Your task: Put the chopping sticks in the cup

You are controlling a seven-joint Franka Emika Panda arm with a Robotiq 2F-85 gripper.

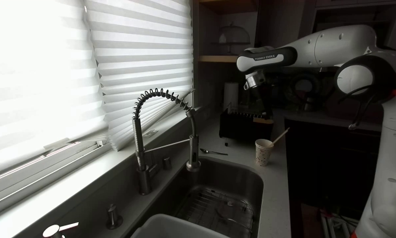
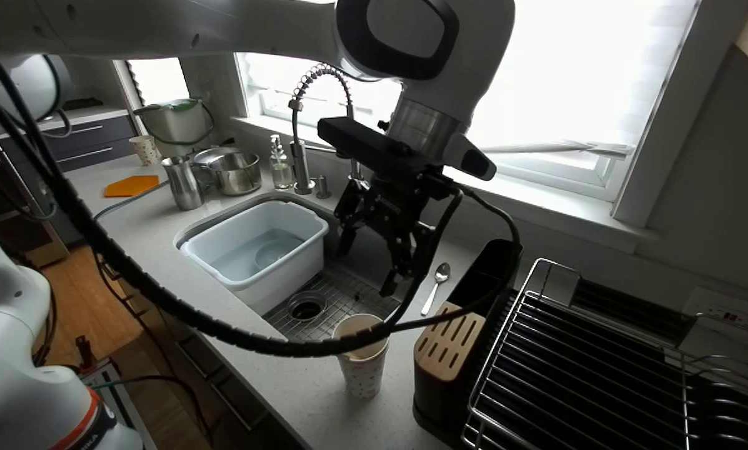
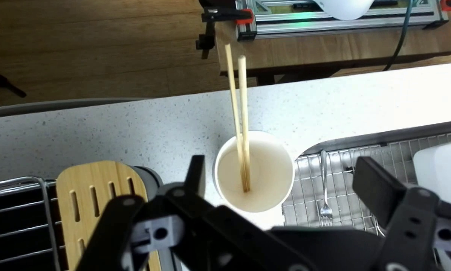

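two chopping sticks [image 3: 245,124] lean in the cup [image 3: 268,171] beneath the spread claw [image 3: 285,176].

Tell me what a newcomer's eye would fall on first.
Probably the coiled faucet comes first, arching over the sink against bright pleated blinds in an exterior view. Next come two pale chopping sticks, leaning in the cup on the counter, beyond wide-open fingers in the wrist view.
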